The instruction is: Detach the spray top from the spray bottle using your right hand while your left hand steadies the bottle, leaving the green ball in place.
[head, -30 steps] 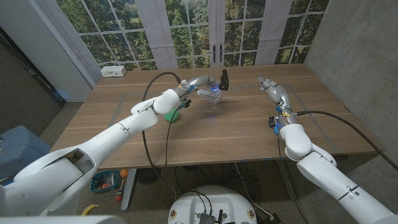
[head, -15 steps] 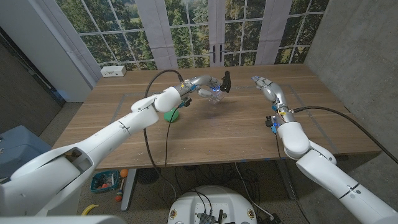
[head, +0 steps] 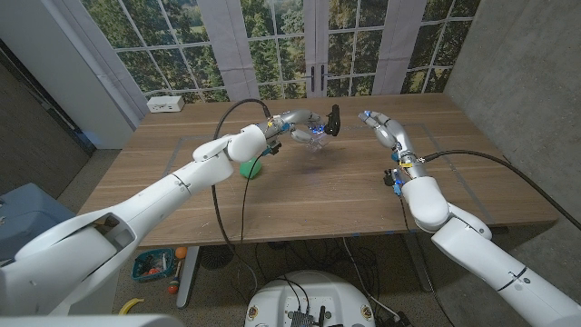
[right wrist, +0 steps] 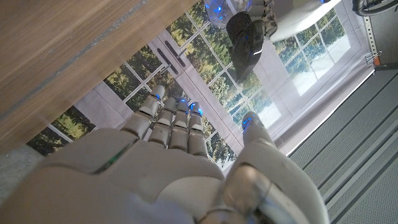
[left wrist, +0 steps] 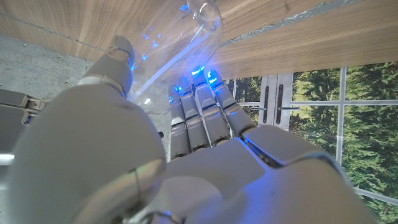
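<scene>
The left robot hand (head: pixel 300 122) grips the clear spray bottle (head: pixel 314 136) at the far middle of the worktop (head: pixel 327 195). Its black spray top (head: pixel 333 118) is on. The right robot hand (head: pixel 379 123) is open, near it. The green ball (head: pixel 251 167) sits left.

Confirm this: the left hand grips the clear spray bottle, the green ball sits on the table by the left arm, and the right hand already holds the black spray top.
Not quite. In the head view the right hand is open, short of the black spray top, which is still on the spray bottle. The left hand does grip the bottle, and the green ball sits by the left arm.
</scene>
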